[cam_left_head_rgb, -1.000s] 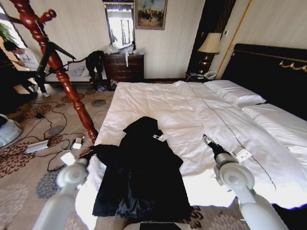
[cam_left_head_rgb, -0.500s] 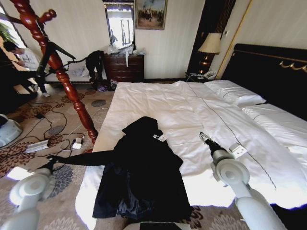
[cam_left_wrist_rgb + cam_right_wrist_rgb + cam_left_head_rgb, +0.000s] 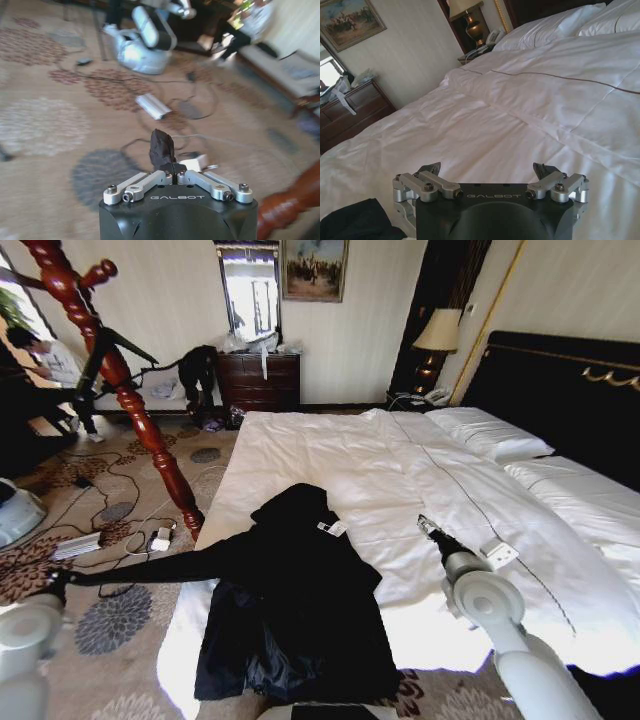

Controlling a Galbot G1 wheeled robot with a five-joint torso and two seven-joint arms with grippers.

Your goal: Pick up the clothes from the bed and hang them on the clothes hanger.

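The bed (image 3: 420,470) carried a plain white duvet and white pillows (image 3: 490,435) against a black headboard. The black coat (image 3: 295,590) lay spread on the near left part of the duvet, its lower edge hanging over the near side of the bed, one sleeve stretched out past the bed's left edge above the patterned carpet (image 3: 110,540). Cables and a power strip (image 3: 78,545) lay on that carpet.

— What do you count?
— You've one black coat (image 3: 290,600), one bed (image 3: 400,470), one coat stand (image 3: 120,380), two grippers: left (image 3: 172,170), right (image 3: 490,172).
— Pillows?
— You've two (image 3: 490,435), beyond the right gripper.
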